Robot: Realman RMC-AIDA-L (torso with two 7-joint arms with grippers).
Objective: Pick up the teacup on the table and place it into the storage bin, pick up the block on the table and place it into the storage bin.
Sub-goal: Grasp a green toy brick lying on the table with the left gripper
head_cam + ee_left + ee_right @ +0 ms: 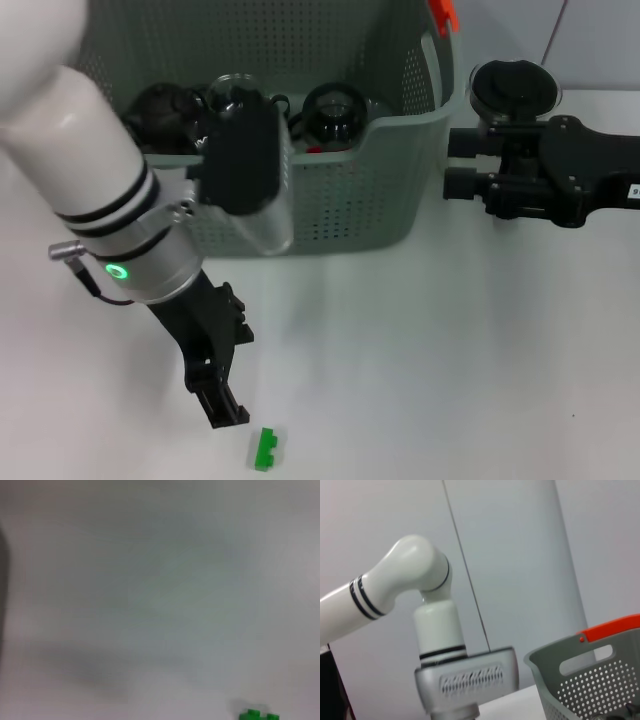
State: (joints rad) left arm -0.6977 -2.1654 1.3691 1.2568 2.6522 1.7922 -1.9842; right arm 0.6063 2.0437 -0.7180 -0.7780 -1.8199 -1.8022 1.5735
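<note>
One large grey-green perforated plastic storage bin [380,190] with an orange-red handle top stands at the far side of the white table [450,340], with dark rounded items inside. The left gripper [232,412] hangs low over the table just beside the small green block [264,449]; its fingers are spread wide. The right gripper [458,165], its fingers slightly parted and empty, sits beside the bin's right wall.

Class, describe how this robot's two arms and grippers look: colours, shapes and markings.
The left arm is glossy white with two black rings, then a silver wrist cuff bearing a glowing green ring light. Its left gripper is black and angular. The right gripper and its housing are matt black and blocky.
</note>
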